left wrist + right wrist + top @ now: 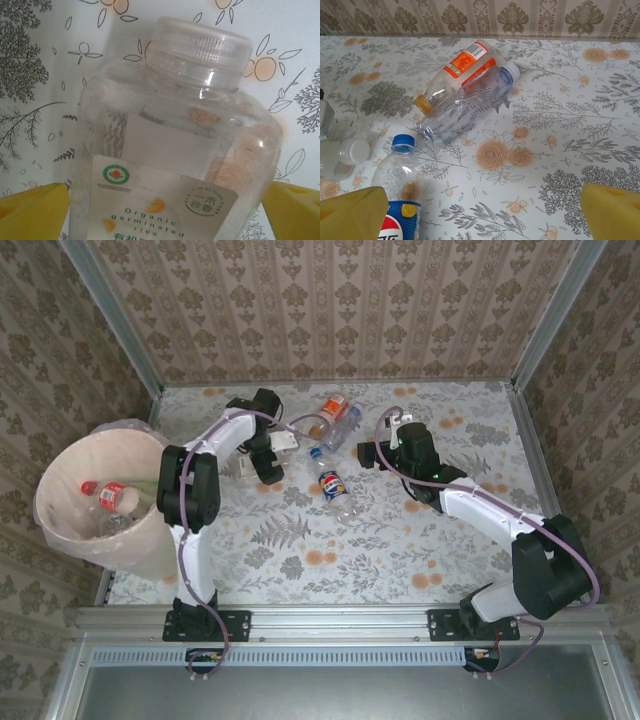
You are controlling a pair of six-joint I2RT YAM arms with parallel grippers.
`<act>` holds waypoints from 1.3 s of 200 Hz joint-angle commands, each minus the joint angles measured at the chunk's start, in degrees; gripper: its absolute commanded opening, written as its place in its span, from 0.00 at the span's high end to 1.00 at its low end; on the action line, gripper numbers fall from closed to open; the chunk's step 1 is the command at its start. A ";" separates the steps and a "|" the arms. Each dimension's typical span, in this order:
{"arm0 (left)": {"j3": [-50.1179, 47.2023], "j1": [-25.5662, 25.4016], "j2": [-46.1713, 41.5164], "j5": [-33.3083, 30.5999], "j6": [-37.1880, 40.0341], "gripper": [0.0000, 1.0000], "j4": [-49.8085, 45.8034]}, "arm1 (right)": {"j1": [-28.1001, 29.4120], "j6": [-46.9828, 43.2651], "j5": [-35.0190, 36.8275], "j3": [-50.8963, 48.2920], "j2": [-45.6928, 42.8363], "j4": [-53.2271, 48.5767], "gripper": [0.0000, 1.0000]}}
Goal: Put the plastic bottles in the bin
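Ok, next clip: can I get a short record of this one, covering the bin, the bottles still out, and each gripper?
bin: pale pink bin, bag-lined, at the table's left side; bottles inside, including a red-capped bottle
bottles on table: four, namely the orange-labelled bottle, clear crumpled bottle, Pepsi bottle and white-capped bottle
left gripper: open, fingers either side of the white-capped bottle, not closed on it
right gripper: open, empty, over the table beside the Pepsi bottle
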 commanded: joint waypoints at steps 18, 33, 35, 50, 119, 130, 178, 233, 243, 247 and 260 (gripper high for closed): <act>-2.32 0.43 2.45 2.73 0.40 0.04 3.24 | -0.36 -1.17 0.99 -0.35 -1.58 -1.45 0.00; -2.28 0.43 1.75 2.95 -2.56 0.07 4.34 | -0.36 -1.23 1.16 -0.51 -1.60 -1.25 0.00; -2.37 0.47 1.65 2.97 -2.89 0.08 4.47 | -0.36 -1.22 1.18 -0.57 -1.60 -1.22 0.00; -2.63 0.73 1.21 2.65 -4.85 0.19 5.20 | -0.36 -1.14 1.11 -0.62 -1.60 -0.95 0.00; -8.98 2.19 -10.14 2.68 -14.20 0.31 13.02 | -0.36 -1.39 0.88 -0.64 -1.60 -0.68 0.00; -8.56 2.19 -12.81 1.75 -17.44 0.31 13.14 | -0.36 -1.23 0.75 -0.50 -1.52 -0.51 0.00; -11.22 1.79 -28.46 5.90 -32.28 0.33 19.46 | -0.32 -0.69 -0.46 0.87 -0.22 -0.20 0.00; -14.07 0.87 -44.17 -3.40 -48.39 0.36 24.77 | -0.35 -0.10 -1.27 1.14 0.59 0.36 0.00; -13.72 1.02 -46.11 -3.92 -49.65 0.36 23.96 | -0.33 -0.02 -1.34 1.23 0.77 0.50 0.00; -13.35 0.98 -46.67 -4.23 -50.14 0.36 23.33 | -0.28 0.08 -1.43 1.22 0.85 0.57 0.00; -11.68 1.02 -48.16 -5.78 -51.24 0.36 20.66 | -0.27 0.32 -1.68 1.29 1.28 0.90 0.00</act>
